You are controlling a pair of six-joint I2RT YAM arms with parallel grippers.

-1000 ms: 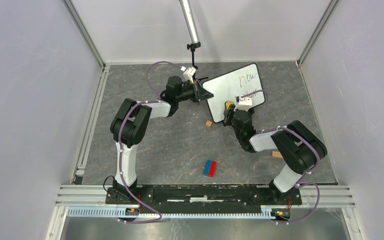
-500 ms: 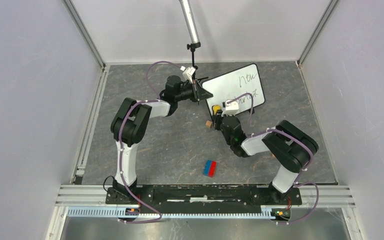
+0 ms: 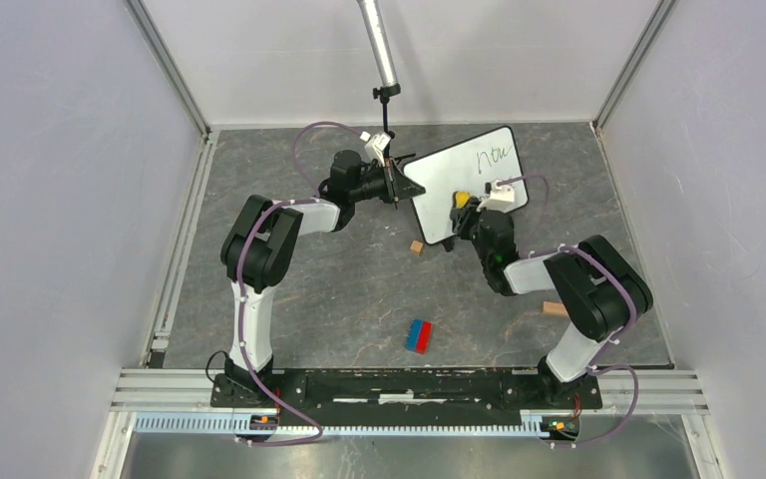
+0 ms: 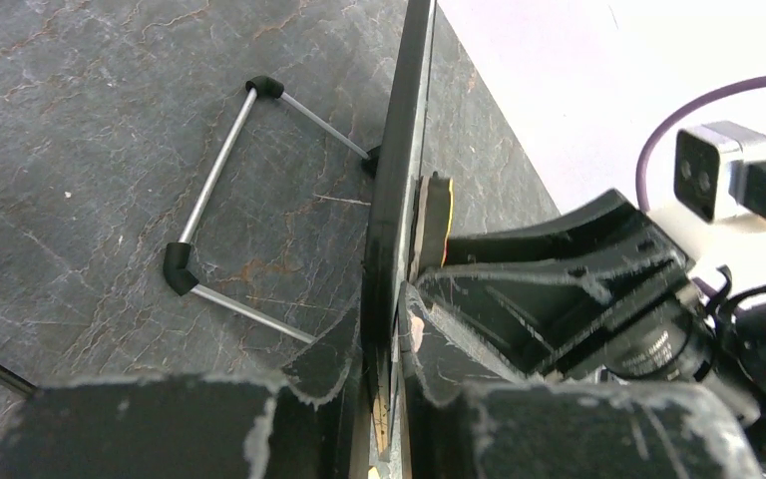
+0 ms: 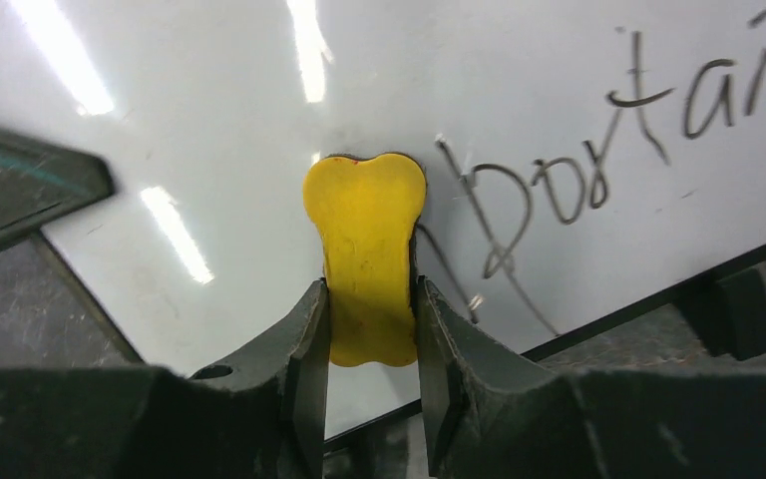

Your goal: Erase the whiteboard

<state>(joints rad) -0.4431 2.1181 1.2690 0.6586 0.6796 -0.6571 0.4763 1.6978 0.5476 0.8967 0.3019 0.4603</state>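
The whiteboard [image 3: 467, 172] stands near the table's far edge, its long axis running near-left to far-right and its writing facing the near edge. The left gripper [image 3: 399, 182] is clamped on its left rim — the right gripper [image 3: 459, 207] squeezes a yellow eraser [image 5: 364, 254] flat against its face.

Pale grey walls [image 3: 50, 200] are closing in a dark, marbled table [image 3: 339, 289] on three sides. Metal rails [image 3: 176, 249] are running along its edges, and a silver pole [image 3: 379, 45] is hanging down at the back.
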